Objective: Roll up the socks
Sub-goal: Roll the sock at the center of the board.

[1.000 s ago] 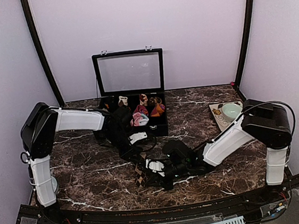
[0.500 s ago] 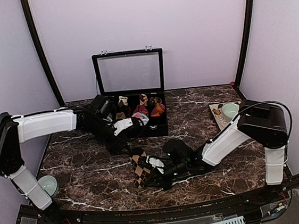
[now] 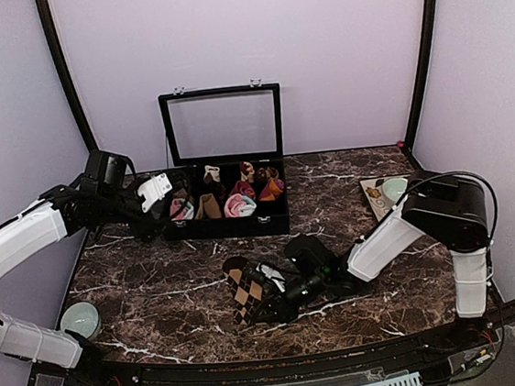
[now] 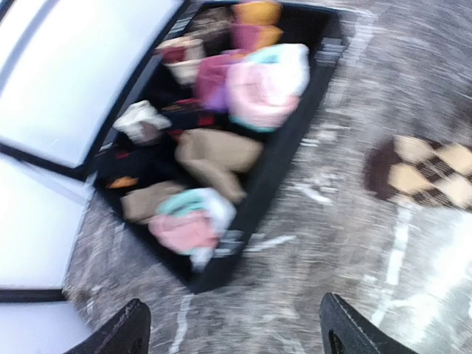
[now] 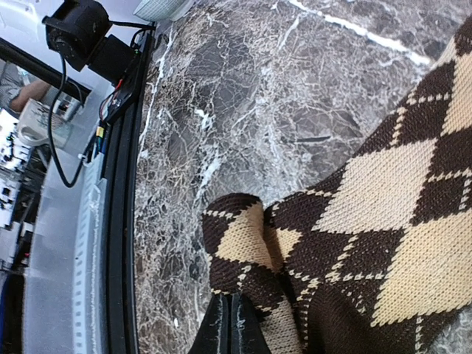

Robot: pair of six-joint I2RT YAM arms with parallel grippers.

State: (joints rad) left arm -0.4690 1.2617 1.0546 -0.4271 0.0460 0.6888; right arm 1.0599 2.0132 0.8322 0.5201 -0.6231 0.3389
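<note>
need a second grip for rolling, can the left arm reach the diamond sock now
Probably yes: the left gripper is open, nothing stands between it and the sock; the right gripper pinches its edge.

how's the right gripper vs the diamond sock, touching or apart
Touching. The right wrist view shows the right gripper shut on a fold of the diamond sock.

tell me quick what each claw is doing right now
Left claw: open, holding nothing.
Right claw: shut, pinching the edge of the brown-and-beige diamond sock.
</note>
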